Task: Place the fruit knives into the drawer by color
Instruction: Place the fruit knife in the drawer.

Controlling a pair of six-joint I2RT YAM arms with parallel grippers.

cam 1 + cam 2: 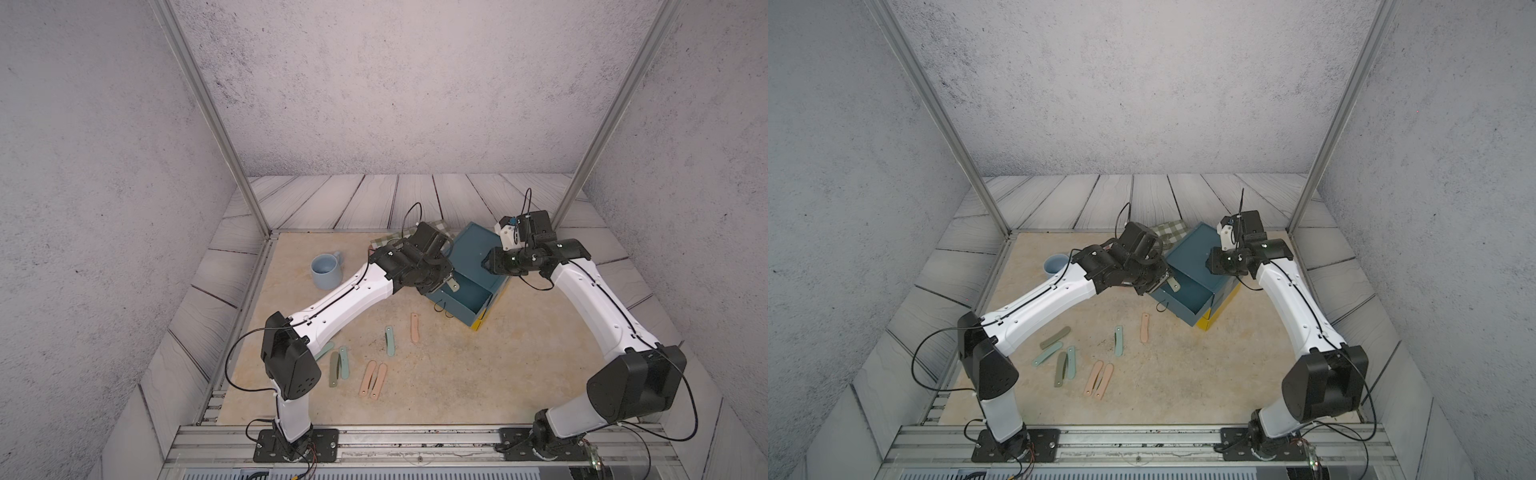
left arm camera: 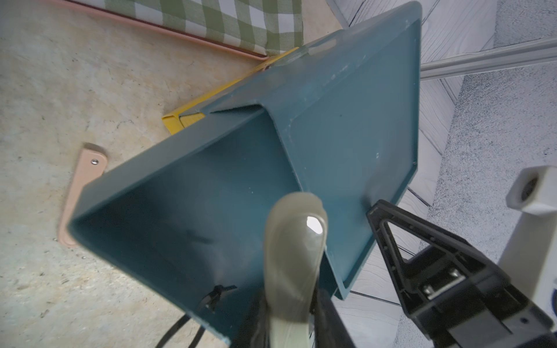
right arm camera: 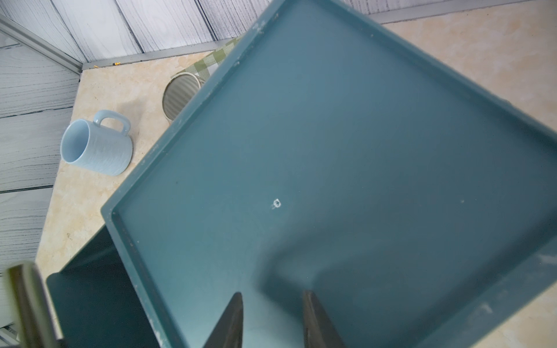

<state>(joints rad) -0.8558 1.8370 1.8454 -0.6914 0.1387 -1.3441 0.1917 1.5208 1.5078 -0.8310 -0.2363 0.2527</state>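
Left pincer (image 1: 448, 281) pinches olive-grey knife (image 2: 294, 250), long axis pointing out over open drawer (image 1: 455, 308); right pincer (image 3: 272, 301) spread.

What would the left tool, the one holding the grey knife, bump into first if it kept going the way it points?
Probably the inside of the open top drawer: the left tool aims its olive-grey knife down into it. Depth is hard to judge.

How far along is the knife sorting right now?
Done: the top drawer is pulled open, nothing visible inside. In hand: the left gripper holds one olive-grey knife above it. Left: eight lie on the table: three pink knives, three mint knives, two olive knives.
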